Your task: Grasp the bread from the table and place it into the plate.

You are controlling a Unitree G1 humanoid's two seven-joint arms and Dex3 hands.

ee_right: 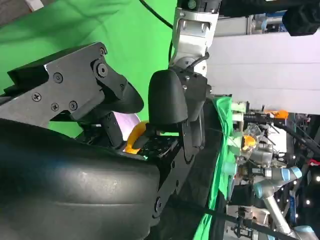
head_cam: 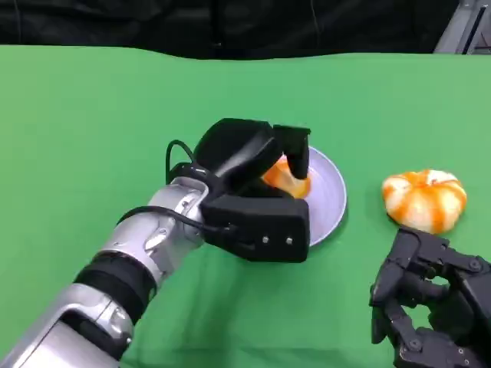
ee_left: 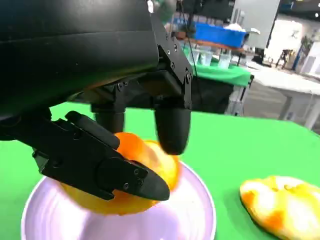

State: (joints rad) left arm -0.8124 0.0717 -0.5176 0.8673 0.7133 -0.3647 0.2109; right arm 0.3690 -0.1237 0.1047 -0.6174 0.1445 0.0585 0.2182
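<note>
Left robot hand (head_cam: 261,192) fingers opening around load; right robot hand (head_cam: 430,307) curled, idle.

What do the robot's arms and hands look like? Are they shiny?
The left forearm is shiny silver metal with a black band and thin black cables looping near the wrist. The left hand is matte black, with a boxy palm, small silver screws and rounded fingers. The right hand is black too, chunky and blocky.

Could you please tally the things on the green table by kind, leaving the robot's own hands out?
Bread: 2, one in the left hand over the plate, one lying on the table beyond the right hand.
Plate: 1.
Total: 3.
</note>
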